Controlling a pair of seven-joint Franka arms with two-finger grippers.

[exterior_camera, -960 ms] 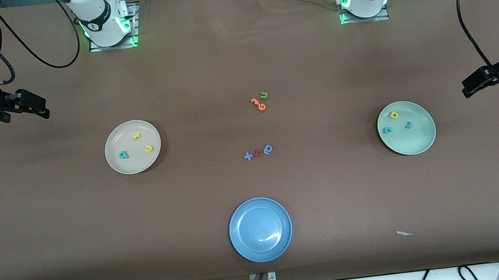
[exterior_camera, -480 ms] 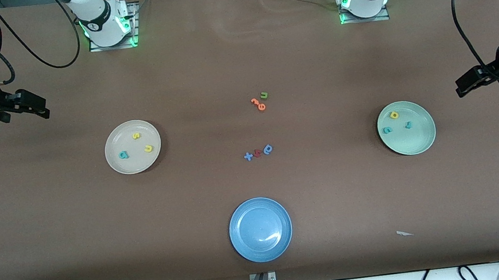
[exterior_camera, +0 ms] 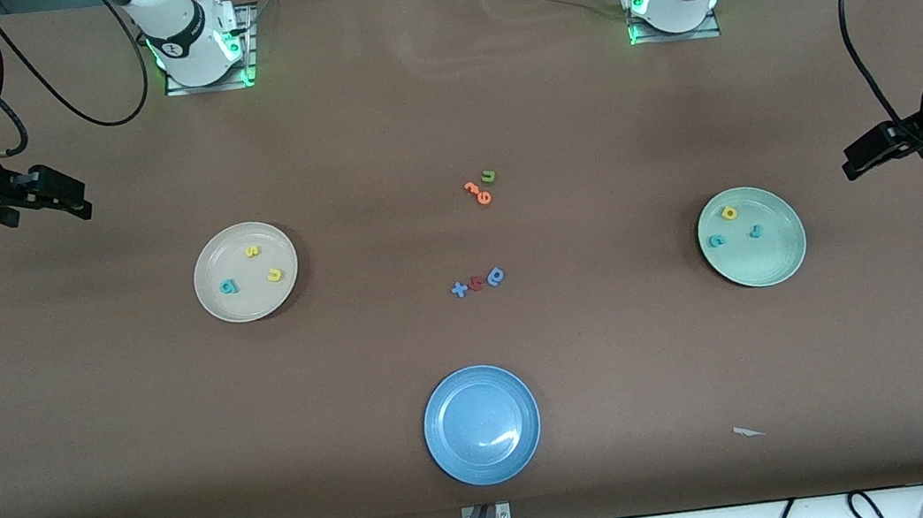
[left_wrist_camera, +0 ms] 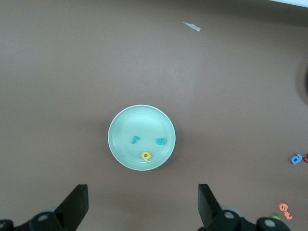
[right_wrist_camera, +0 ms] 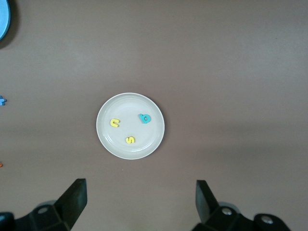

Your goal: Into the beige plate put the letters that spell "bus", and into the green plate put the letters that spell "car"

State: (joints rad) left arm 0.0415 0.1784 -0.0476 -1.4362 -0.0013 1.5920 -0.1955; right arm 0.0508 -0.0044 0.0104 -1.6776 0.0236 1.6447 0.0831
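Looks only partly done: b, u, s sit in the beige plate and c, a, r in the green plate, left gripper and right gripper hang wide open and empty, each high above its own end of the table, and probably the blue plate's still left to fill.

Round blue plate, lower centre; loose foam letters mid-frame, orange and green above blue and red.
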